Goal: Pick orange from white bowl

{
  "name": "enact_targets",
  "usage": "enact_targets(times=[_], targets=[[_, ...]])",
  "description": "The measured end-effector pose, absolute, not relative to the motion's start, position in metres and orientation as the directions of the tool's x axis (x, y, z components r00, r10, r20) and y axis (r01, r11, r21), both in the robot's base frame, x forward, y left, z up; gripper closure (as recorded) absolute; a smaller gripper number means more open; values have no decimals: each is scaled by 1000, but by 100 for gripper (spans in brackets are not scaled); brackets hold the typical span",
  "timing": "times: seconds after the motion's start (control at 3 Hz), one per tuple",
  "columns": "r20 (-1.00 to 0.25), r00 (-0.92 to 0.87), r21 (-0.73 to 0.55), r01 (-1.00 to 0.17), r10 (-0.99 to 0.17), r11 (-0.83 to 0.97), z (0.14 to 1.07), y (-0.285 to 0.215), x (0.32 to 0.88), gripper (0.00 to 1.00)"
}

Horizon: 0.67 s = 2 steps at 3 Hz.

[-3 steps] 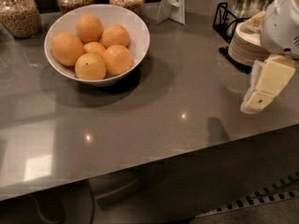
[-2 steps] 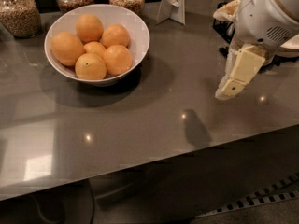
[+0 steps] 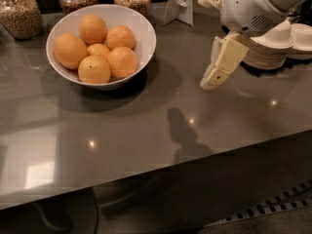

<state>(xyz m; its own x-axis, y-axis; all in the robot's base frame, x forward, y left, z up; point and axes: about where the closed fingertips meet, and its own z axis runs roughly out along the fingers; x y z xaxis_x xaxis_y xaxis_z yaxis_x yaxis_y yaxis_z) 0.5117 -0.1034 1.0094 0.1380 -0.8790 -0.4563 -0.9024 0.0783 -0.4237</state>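
A: Where is the pincer (image 3: 210, 82)?
B: Over the bench (image 3: 146, 135), now nearer the white bowl (image 3: 146, 33); it is open.
A: The orange (image 3: 69, 50)?
B: Unmoved, at the bowl's left side.

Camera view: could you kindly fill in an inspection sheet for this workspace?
Surface: grey glossy counter with light reflections.
Job's things: the orange, the largest, lies at the left of the white bowl among five other oranges.
Clutter: three jars at the back, a white stand, stacked plates at the right.
Grippers: the gripper hangs above the counter, right of the bowl, apart from the oranges.
Cables: nothing seen.
Surroundings: dark floor below, with a striped strip.
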Motion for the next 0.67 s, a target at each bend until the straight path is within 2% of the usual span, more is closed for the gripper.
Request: enact_targets(times=[0.67], targets=[[-498, 210, -423, -906, -841, 24, 1001, -66, 541, 0]])
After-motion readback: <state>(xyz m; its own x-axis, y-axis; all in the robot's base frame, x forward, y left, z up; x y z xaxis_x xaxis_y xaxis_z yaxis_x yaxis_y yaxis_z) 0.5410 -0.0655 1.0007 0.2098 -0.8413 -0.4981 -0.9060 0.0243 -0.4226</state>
